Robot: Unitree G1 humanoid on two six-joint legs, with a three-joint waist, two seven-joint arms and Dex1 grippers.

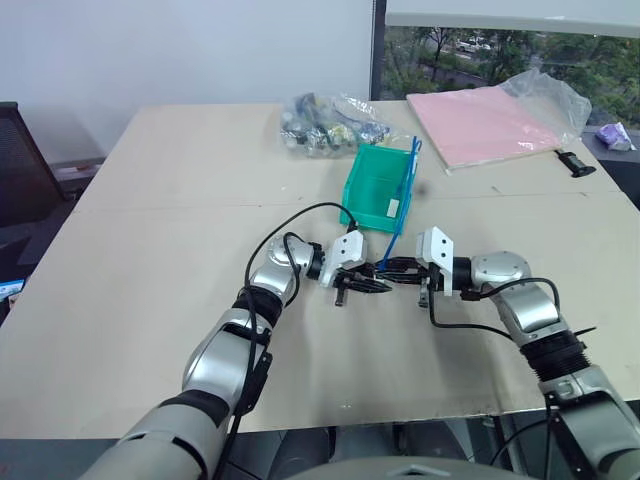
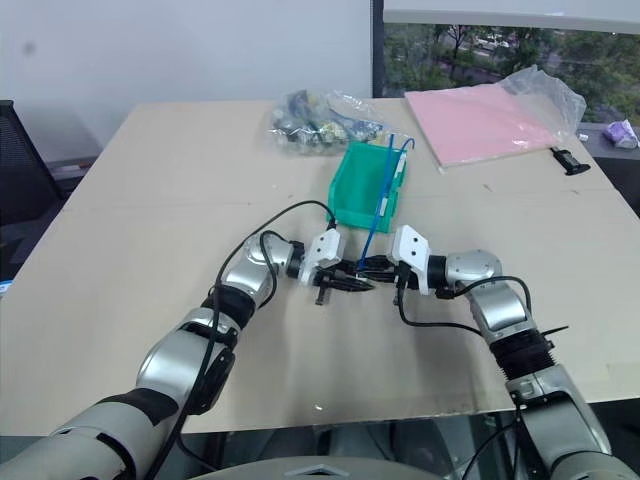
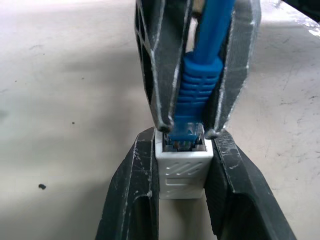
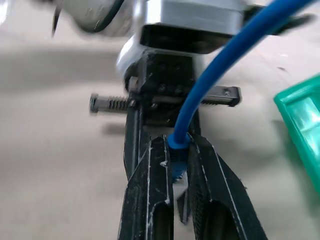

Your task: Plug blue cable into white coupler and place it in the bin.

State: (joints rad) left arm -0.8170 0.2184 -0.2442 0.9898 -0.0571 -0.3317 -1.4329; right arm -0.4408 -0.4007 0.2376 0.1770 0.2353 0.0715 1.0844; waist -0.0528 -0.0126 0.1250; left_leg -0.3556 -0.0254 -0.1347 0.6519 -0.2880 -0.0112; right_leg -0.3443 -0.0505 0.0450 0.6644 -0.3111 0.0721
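Your left claw is closed on the white coupler, one finger on each flank of the block, with its socket end facing your right claw. Your right claw is pinched shut on the blue cable at the ribbed boot just behind the plug. In the left wrist view the plug sits in the mouth of the coupler's socket; how deep it has gone cannot be told. The two claws meet tip to tip above the bench, just in front of the bin.

From your right claw the blue cable rises up and away, crosses the bin's right side, and ends in a small hook above the bin's far right corner. The bin stands on the bench, well forward of centre, with its lower lip towards you. What lies inside it cannot be made out.

Beyond the bin lies a clear bag of mixed cables. A flat pink packet in clear plastic sits at the far right corner, with a small black object beside it.
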